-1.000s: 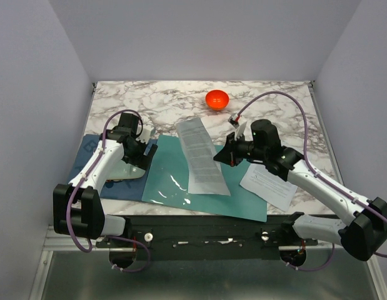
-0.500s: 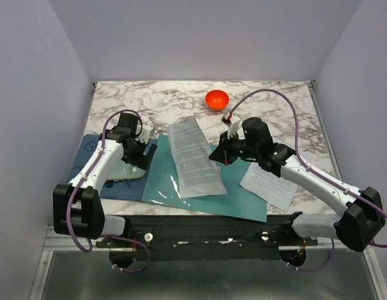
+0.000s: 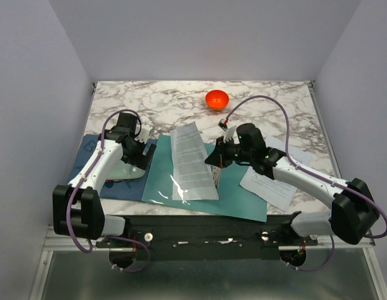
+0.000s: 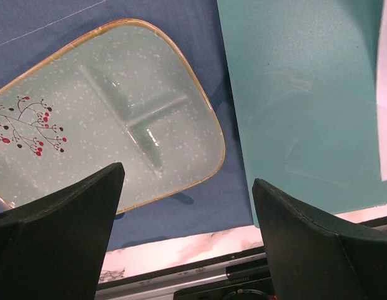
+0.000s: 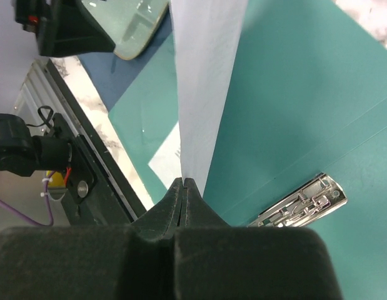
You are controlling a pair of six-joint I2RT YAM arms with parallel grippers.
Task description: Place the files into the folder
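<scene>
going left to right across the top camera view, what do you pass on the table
dark blue mat → pale mint plate → white file sheet → right gripper pinching that sheet → loose file sheets. Left out: teal folder and orange bowl, which overlap the held sheet's span.

A printed sheet [image 3: 192, 164] arches over the open teal folder [image 3: 243, 201] on the marble tabletop [image 3: 155, 100]; the right hand [image 3: 217, 157] meets its right edge, seemingly pinching it. More sheets [image 3: 268, 184] lie beneath that arm.
</scene>
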